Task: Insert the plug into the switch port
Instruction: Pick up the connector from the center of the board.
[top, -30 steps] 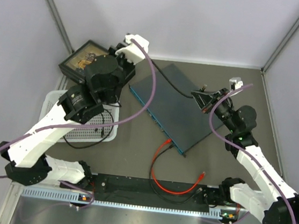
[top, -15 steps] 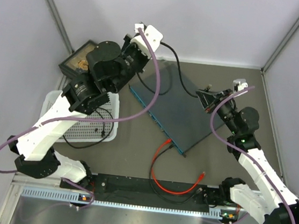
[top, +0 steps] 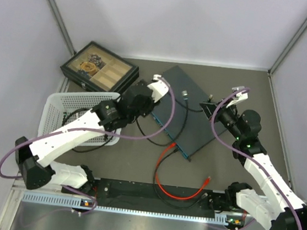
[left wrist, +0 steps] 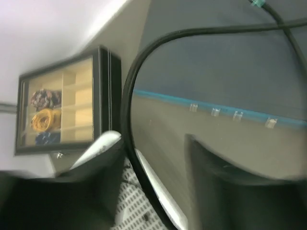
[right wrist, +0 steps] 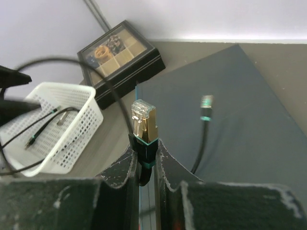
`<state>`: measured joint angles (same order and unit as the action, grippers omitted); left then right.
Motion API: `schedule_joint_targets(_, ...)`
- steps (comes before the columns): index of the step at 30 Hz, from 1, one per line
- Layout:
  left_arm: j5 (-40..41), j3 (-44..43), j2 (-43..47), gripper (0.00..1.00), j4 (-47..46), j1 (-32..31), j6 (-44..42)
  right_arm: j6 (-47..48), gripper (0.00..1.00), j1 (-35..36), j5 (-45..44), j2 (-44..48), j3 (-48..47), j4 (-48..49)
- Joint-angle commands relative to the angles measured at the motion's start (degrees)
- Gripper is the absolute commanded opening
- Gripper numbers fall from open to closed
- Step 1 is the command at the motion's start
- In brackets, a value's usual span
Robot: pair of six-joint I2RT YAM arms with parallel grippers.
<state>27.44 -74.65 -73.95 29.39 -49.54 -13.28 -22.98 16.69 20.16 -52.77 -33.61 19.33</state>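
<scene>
The switch (top: 193,128) lies slantwise at mid-table, its teal port edge (top: 158,121) facing near-left. My right gripper (top: 207,107) hovers over its far right side, shut on the plug (right wrist: 144,120), a gold and clear connector that stands upright between the fingers. Its black cable (top: 164,138) loops over the switch and the table. The cable's other connector (right wrist: 206,106) hangs loose above the switch top (right wrist: 225,134). My left gripper (top: 144,94) is above the teal edge (left wrist: 206,103) and open. The cable (left wrist: 125,120) runs between its spread fingers.
A black compartmented tray box (top: 100,67) stands at the far left, and a white perforated basket (top: 60,104) with cables in it lies near the left arm. A red cable (top: 172,192) runs from the switch's near corner toward the front rail.
My left arm swung down from above the tray box toward the switch's teal edge and its jaws opened, letting go of the black cable. The free connector now hangs above the switch. The right gripper barely moved.
</scene>
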Motion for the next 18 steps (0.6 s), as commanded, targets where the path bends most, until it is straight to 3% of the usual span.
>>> schedule_joint_targets(1,2.0,5.8,8.2,0.76,1.9,-0.1,6.4,1.3,0.00,-0.3,4.4,0.0,0.3,2.1)
schedule_joint_targets(2,2.0,6.2,9.0,0.88,3.8,-0.1,7.2,1.3,0.00,-0.3,6.0,-0.4,0.3,2.3)
schedule_joint_targets(5,0.1,5.2,10.7,0.97,6.4,-0.1,10.1,1.0,0.00,-0.3,8.7,-2.1,0.4,3.1)
schedule_joint_targets(12,-9.0,7.6,18.7,0.97,-0.1,-0.1,13.2,-2.0,0.00,0.3,12.1,-4.6,2.4,9.3)
schedule_joint_targets(18,-20.8,19.4,19.6,0.95,-22.1,-0.1,17.5,-5.7,0.00,3.7,15.2,-7.9,4.8,18.0)
